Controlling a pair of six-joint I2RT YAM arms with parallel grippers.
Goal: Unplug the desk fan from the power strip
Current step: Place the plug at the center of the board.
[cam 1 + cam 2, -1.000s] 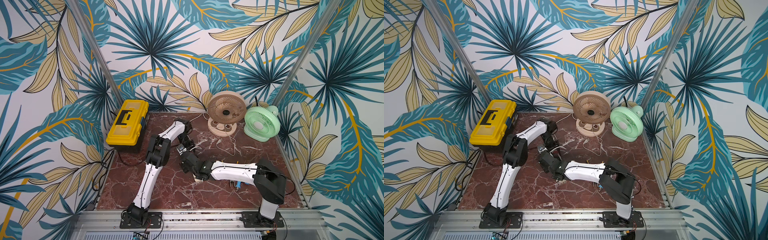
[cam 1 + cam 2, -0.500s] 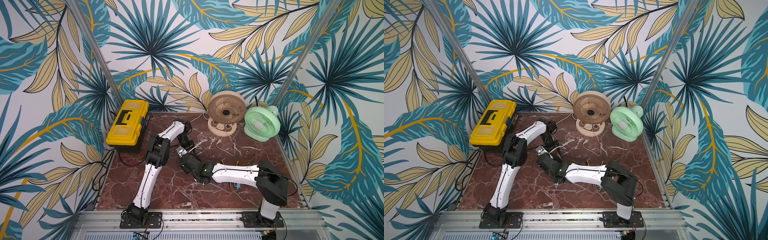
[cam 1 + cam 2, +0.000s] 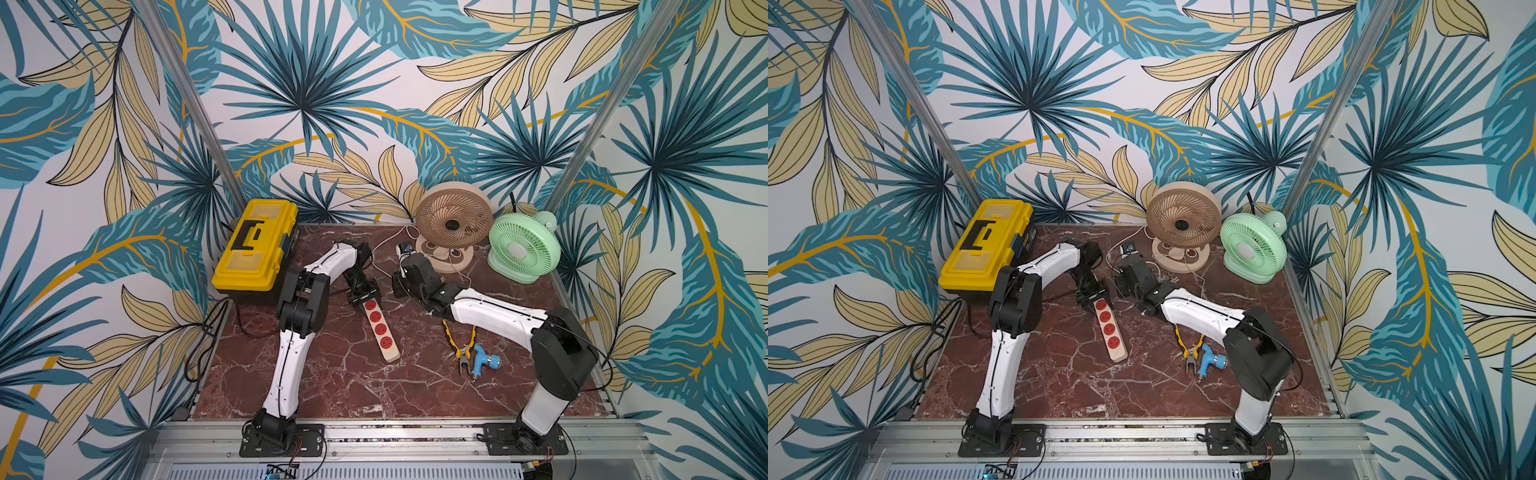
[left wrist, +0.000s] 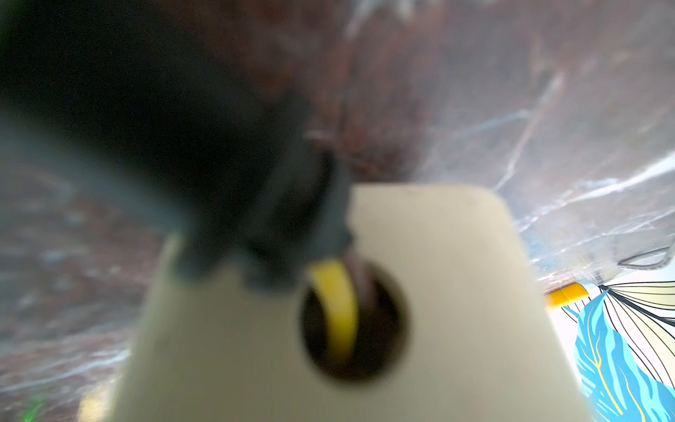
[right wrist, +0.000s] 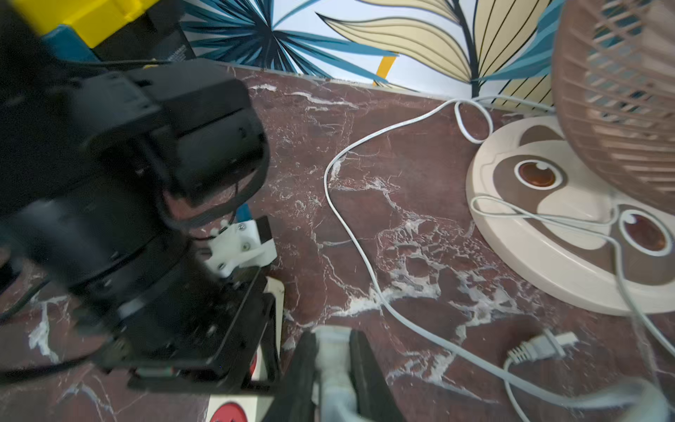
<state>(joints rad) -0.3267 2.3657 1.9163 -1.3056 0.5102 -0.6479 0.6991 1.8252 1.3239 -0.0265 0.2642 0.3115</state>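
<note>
Far left corner of the bench [image 3: 353, 390]: yellow toolbox [image 3: 255, 245], lid down, black handle on top.

Just right of the toolbox: left arm, rising from the near edge and bending back down toward the middle. Left hand [image 3: 364, 293] set on the far end of the power strip [image 3: 381, 332], fingers drawn together. Clamped around the bar or only pressing on it from above: cannot tell. Left wrist view too blurred, giving only cream plastic and one dark finger [image 4: 277, 219] against it.

Left of centre: power strip flat on the bench, slanting from the left hand toward the near edge. Cream bar, four red sockets in a row, all four faces exposed in both top views.

Centre, toward the far edge: right hand [image 5: 333, 341], near the strip's far end and left of the fan base. Fingers clamped on a white plug [image 5: 330, 365]. Plug apart from the strip, prongs hidden.

Between right hand and fan base: white cords [image 5: 350, 237] looping over the bench. Second plug [image 5: 538, 347], two-pronged, lying loose just beside the base.

Far edge, right of centre: beige fan [image 3: 453, 220], upright on a round base, grille toward the near edge.

Right half, beside the right forearm: pliers [image 3: 462, 347] with yellow handles, nose toward the near edge. Blue tool [image 3: 485, 362] just beside them.

Far right corner: green fan [image 3: 523, 248], upright, just beside the beige fan.
</note>
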